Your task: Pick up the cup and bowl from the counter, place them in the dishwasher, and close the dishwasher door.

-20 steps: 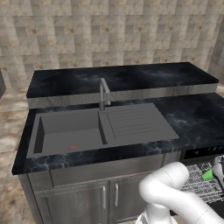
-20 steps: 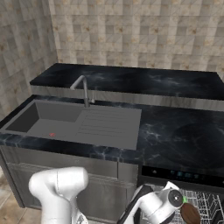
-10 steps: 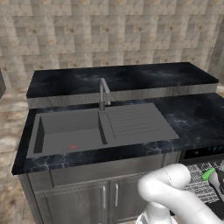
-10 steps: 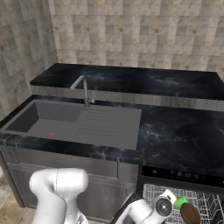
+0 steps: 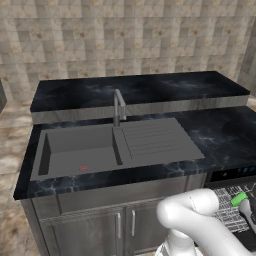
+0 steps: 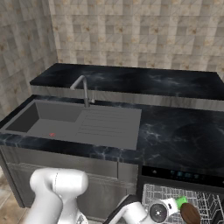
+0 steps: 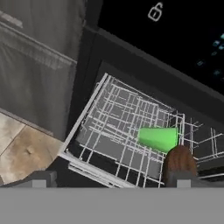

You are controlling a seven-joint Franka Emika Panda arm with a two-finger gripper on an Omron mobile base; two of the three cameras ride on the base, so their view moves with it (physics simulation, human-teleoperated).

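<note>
The dishwasher [image 6: 179,175] stands open under the black counter [image 6: 183,140], its white wire rack [image 7: 118,127] pulled out. The green cup [image 7: 158,138] lies on its side in the rack, also seen in the base views [image 6: 180,202] [image 5: 239,199]. The brown bowl [image 7: 179,159] [image 6: 190,213] sits right beside the cup, well below my right fingertip [image 7: 183,178]. My gripper [image 7: 111,179] [image 6: 176,211] hovers low over the rack with its fingers wide apart, open. I cannot tell whether the bowl rests fully on the wires.
The grey sink [image 5: 80,152] with drainboard and tap [image 5: 118,105] lies to the left in the counter. Grey cabinet doors with steel handles [image 5: 125,225] stand left of the dishwasher. A raised black ledge [image 6: 131,81] backs the counter against the tiled wall.
The bowl has stayed in the rack beside the green cup. The base and the counter scene have not shifted.
</note>
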